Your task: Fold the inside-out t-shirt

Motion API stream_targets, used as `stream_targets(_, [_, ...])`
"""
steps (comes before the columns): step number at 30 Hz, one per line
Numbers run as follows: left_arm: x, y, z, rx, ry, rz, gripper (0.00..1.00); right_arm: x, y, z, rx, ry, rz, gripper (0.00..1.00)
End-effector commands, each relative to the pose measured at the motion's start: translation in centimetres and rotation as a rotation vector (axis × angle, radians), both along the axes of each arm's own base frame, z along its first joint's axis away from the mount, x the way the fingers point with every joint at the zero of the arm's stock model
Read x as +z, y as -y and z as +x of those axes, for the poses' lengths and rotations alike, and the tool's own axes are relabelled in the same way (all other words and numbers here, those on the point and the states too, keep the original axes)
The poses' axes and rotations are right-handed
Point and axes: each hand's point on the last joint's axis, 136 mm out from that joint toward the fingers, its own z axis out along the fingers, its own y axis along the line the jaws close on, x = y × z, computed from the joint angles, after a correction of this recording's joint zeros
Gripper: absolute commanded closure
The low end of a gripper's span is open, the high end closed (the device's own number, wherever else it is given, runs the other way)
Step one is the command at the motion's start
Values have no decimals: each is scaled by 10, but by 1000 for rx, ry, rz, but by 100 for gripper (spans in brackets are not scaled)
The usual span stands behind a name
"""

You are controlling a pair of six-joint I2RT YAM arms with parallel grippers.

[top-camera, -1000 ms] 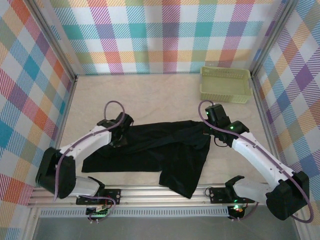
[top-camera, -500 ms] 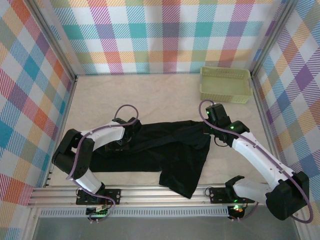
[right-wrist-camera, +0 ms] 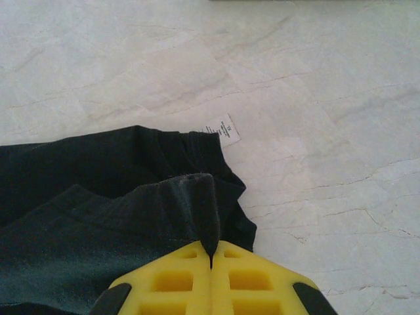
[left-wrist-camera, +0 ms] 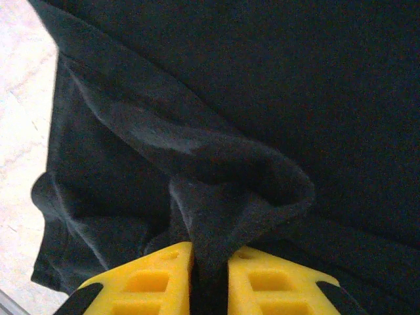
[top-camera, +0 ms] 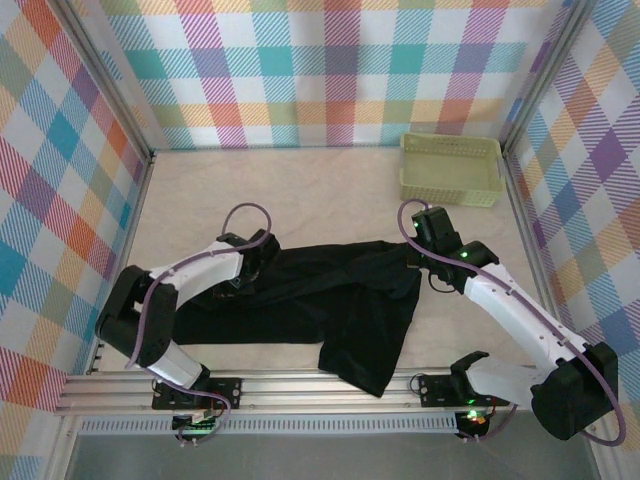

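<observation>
Fingers (left-wrist-camera: 151, 282) of L gripper (left-wrist-camera: 210, 256) clenched on t-shirt (top-camera: 340, 300) fold, R gripper (right-wrist-camera: 211, 252) pinching hem nr label (right-wrist-camera: 225, 128); it lies along tabletop's (top-camera: 300, 190) near edge.

Qty 2, left arm (top-camera: 195, 270) & right arm (top-camera: 510, 305): white link shells, blk joints/bases. Purple cable (top-camera: 245, 208), 1 loop per arm. Green LED (top-camera: 465, 255) on right arm. Left gripper (left-wrist-camera: 210, 256), right gripper (right-wrist-camera: 211, 252): yellow fingers (left-wrist-camera: 147, 282), rect. cut-outs, blk outer edges.

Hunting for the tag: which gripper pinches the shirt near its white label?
The right gripper; the label lies just beyond its pinched fold of shirt. The left gripper pinches plain black fabric.
</observation>
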Motion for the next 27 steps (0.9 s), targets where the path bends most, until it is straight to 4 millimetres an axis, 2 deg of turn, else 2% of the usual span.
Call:
stream_targets(1, [21, -4, 11, 30, 84, -57, 82, -1, 5, 2, -4, 2, -18, 100])
stream_targets(4, [30, -11, 14, 71, 136, -128, 84, -1, 6, 2, -6, 1, -19, 100])
stream_targets(7, [37, -18, 19, 136, 204, -269, 89, 0, 8, 3, -14, 4, -27, 100])
stream_targets(11, [63, -23, 35, 212, 351, -503, 90, 9, 18, 6, -52, 11, -38, 100])
stream_targets(14, [93, -22, 58, 240, 477, -693, 90, 22, 25, 10, -80, 29, -34, 100])
stream_targets(17, [120, -23, 95, 271, 614, -922, 90, 30, 36, 15, -131, 27, -33, 100])
stream_targets(19, [128, -33, 114, 283, 655, -926, 90, 30, 48, 17, -182, 12, -25, 100])
stream_targets(20, [128, -43, 121, 296, 661, -871, 90, 28, 54, 17, -208, 2, -15, 100])
stream_targets(23, [111, -74, 127, 376, 625, -732, 89, 24, 67, 17, -260, -15, 25, 100])
stream_targets(27, [80, -95, 122, 442, 521, -615, 83, 17, 68, 19, -251, -21, 43, 100])
